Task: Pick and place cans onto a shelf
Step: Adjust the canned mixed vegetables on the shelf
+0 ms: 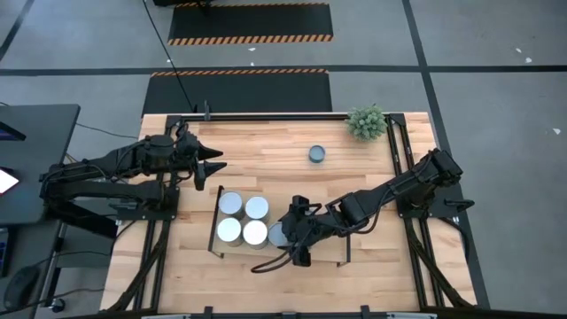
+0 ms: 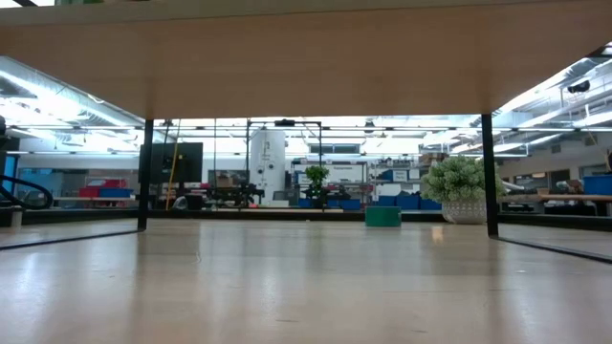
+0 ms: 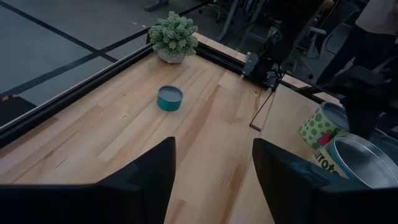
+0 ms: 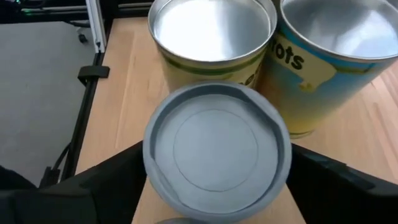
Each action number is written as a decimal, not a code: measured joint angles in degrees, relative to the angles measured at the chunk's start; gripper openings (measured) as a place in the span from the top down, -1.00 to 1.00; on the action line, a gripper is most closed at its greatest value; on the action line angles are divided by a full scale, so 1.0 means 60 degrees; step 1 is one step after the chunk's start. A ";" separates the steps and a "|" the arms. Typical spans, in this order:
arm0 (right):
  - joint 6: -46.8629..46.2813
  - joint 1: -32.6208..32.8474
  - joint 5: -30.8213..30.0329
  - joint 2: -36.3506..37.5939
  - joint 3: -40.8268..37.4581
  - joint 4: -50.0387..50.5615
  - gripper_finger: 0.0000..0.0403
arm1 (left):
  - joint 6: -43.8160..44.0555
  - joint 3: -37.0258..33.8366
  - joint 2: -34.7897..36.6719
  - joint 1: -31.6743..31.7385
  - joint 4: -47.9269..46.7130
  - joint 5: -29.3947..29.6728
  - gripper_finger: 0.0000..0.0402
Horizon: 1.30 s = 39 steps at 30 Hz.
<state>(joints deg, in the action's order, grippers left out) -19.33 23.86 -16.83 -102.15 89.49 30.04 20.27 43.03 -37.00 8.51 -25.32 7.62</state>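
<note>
Right gripper [image 1: 285,237] on shelf [image 1: 326,251], fingers astride bluish-grey can [image 4: 216,151], crowding four pale cans [image 1: 243,220]. Left gripper [image 1: 215,168] half-open, empty, over bare tabletop [image 1: 266,146].

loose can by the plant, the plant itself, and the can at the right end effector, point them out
loose can [image 1: 317,154], high view, on its round top
plant [image 1: 367,121], high view, on the middle of its green foliage
grey can [image 4: 216,149], right wrist view, on its round top, between the right end effector's fingers

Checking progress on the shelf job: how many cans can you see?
7: four pale cans clustered on the shelf, one between the right gripper jaws, another whose rim shows just below it, one near the plant. Others may be hidden.
</note>
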 joint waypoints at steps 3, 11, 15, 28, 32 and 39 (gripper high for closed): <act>0.0003 -0.0001 0.0003 0.0000 0.0000 0.0000 -0.67 | -0.0004 0.0000 -0.0002 0.0000 0.0000 0.0000 -0.09; 0.0091 -0.0128 0.0003 0.0000 0.0000 -0.0004 -0.48 | -0.0007 0.0000 -0.0001 0.0000 0.0000 0.0000 -0.09; 0.0177 -0.0213 0.0003 0.0000 0.0000 -0.0004 -0.47 | -0.0006 0.0000 0.0001 0.0000 0.0000 0.0000 -0.09; 0.0621 -0.0440 0.0028 0.0087 0.0576 0.0831 -0.47 | 0.0004 0.0000 -0.0003 0.0000 0.0004 0.0000 -0.09; 0.0666 -0.0500 0.0017 0.0259 0.0911 0.1403 -0.47 | 0.0007 0.0000 0.0001 0.0000 0.0022 0.0000 -0.09; 0.0577 -0.0536 -0.0177 0.1011 0.0932 0.1978 -0.47 | 0.0004 0.0000 0.0001 0.0000 0.0044 0.0000 -0.09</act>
<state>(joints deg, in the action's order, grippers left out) -15.87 20.64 -17.90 -96.08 95.08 41.91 20.29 43.03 -36.99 8.51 -25.06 7.62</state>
